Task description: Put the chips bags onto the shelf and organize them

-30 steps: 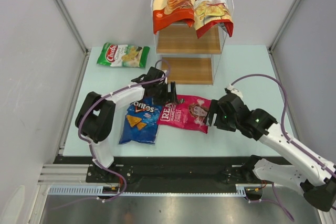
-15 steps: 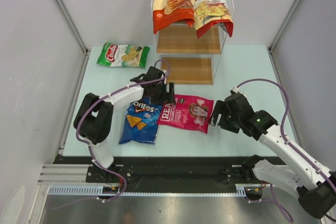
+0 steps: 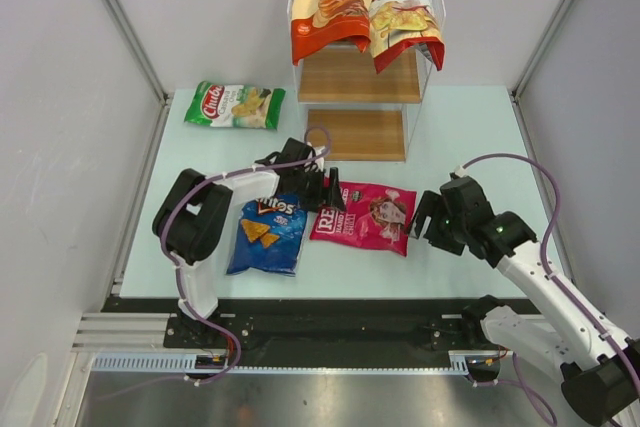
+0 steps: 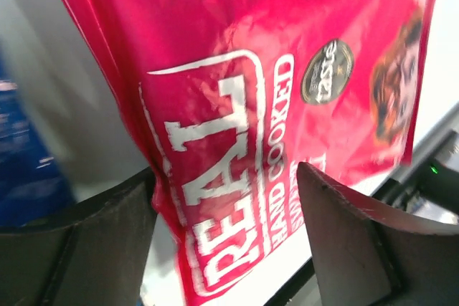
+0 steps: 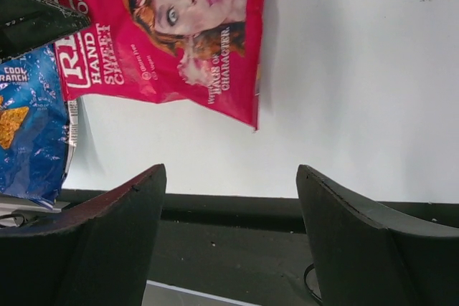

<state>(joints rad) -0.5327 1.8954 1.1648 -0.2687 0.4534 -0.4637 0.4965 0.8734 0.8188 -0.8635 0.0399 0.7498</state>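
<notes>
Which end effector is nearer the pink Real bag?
Left. Left end effector straddles one edge of the pink Real bag; right end effector sits off the opposite edge.

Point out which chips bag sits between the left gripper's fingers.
The pink Real bag: its edge lies between the left gripper's open fingers; the blue Doritos bag lies beside it.
</notes>
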